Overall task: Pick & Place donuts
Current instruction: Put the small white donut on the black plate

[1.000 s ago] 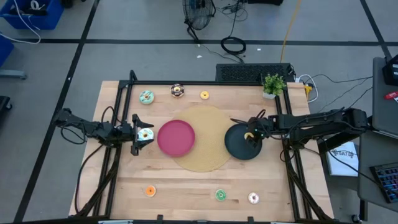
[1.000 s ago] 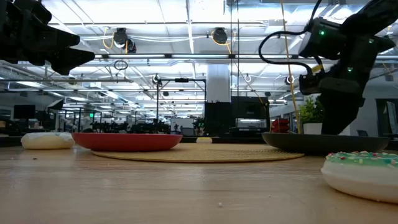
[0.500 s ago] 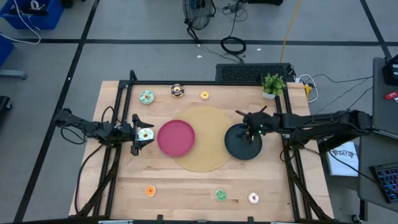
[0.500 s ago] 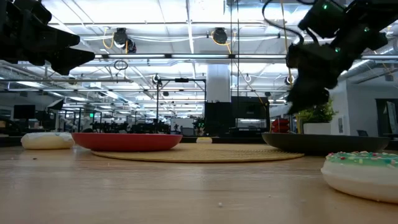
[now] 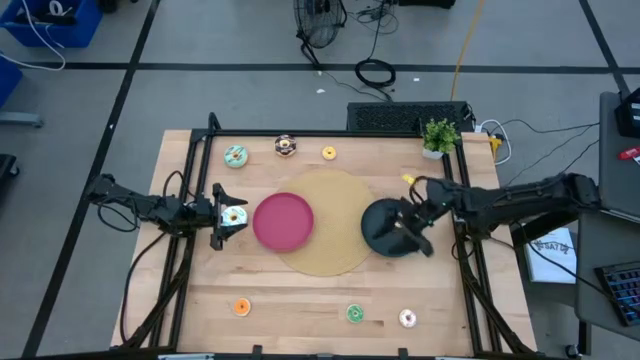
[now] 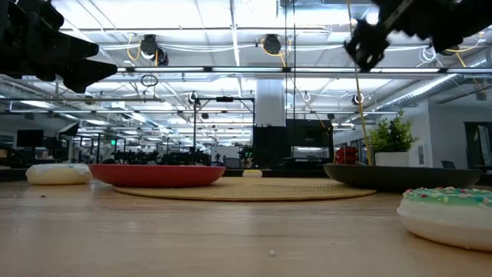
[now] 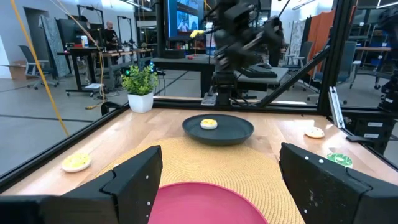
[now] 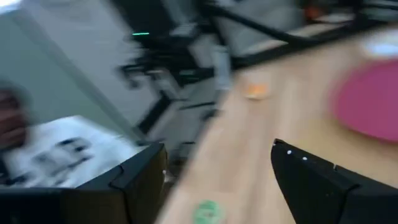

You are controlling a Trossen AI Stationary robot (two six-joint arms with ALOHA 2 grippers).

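A small yellow donut [image 7: 208, 124] lies on the round black plate [image 5: 372, 238]. My right gripper [image 5: 400, 226] hangs open above that plate, pointing level, with nothing between its fingers [image 8: 217, 168], and it hides the donut in the high view. My left gripper [image 5: 222, 215] waits open at the table's left, high over a white-iced donut [image 5: 236, 215] that lies on the wood. The pink plate [image 5: 283, 221] stands between the two arms. Three donuts [image 5: 286, 146] lie along the far edge and three more [image 5: 355, 314] near the front edge.
A round woven mat [image 5: 330, 225] lies under both plates. A small potted plant [image 5: 439, 136] stands at the far right corner. Black frame rails [image 5: 195, 190] run along the table's left and right sides. Bare wood lies between the plates and the front donuts.
My right gripper has risen from the black plate, tipping from pointing down to pointing level and rolling as it went. The yellow donut has stayed on the plate.
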